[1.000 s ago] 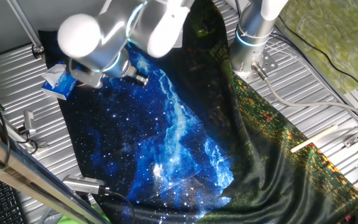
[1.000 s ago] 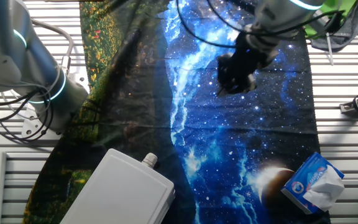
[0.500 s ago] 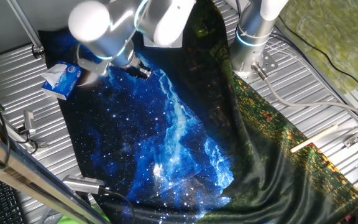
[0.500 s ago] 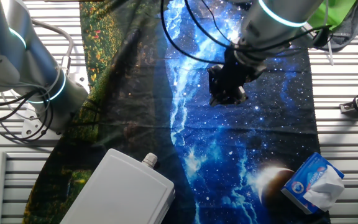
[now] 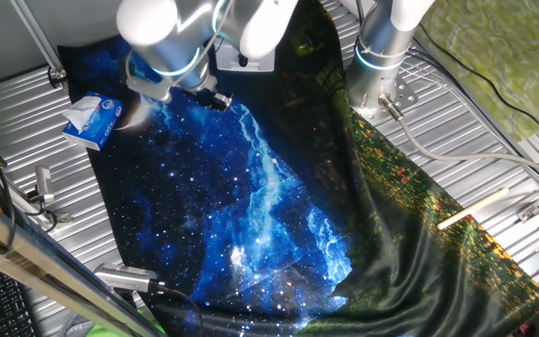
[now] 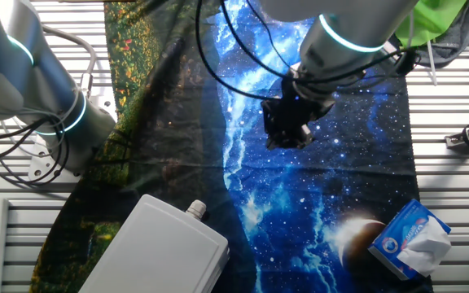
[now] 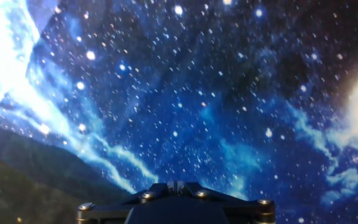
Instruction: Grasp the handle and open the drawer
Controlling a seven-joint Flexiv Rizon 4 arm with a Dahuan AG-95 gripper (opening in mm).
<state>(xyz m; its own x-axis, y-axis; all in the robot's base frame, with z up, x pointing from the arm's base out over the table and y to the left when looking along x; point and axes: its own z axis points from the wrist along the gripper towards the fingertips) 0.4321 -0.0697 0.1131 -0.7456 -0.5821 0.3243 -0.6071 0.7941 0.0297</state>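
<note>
The surface [image 6: 454,175] is ribbed metal, covered across its middle by a large cloth [image 6: 340,187] printed with a blue starry sky on one side and dark green landscape on the other.

The drawer [image 6: 157,252] is a light-grey boxy plastic unit with rounded corners, lying at the near left edge of the other fixed view on the dark green part of the cloth; in one fixed view it sits at the far end, mostly hidden behind the arm. The handle [image 6: 195,209] shows as a small pale round knob on the face of the box that points toward the blue part of the cloth.

The pincer [image 6: 286,130] hangs over the blue starry cloth, well apart from the drawer, farther away and to its right, and touches neither box nor knob. It holds nothing; its fingers are closed.

A blue-and-white tissue box [image 6: 409,238] stands at the near right corner of the cloth.
</note>
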